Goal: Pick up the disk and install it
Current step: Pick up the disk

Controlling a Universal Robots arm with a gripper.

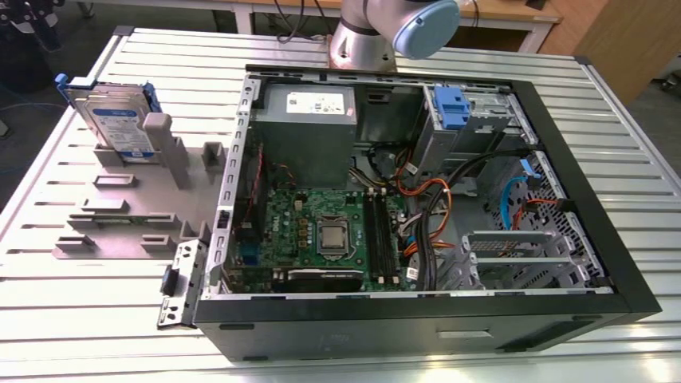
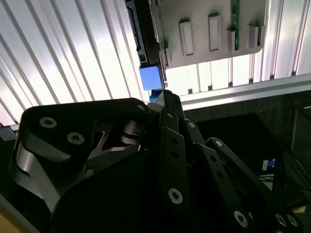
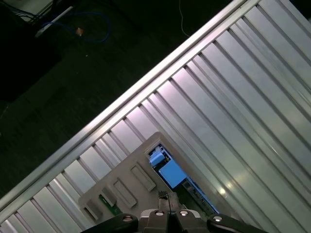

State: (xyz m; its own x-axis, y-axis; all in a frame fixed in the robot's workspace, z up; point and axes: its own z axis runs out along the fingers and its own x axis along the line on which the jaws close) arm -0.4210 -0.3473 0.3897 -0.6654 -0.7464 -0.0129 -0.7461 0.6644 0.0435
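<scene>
The disk is a silver drive with a white-and-blue label in a bright blue carrier. It stands on edge in a grey holder at the exterior view's left, beside the open computer case. In both wrist views the blue carrier lies just past the tips of my black gripper. The gripper hangs well above the disk and apart from it. Its fingers meet at the tips with nothing between them. The arm's base stands at the back of the table.
Inside the case are a motherboard, a grey metal box with a white sticker, a silver drive cage with a blue latch and loose cables. The grey holder has several empty slots. The slatted table ends close behind the disk.
</scene>
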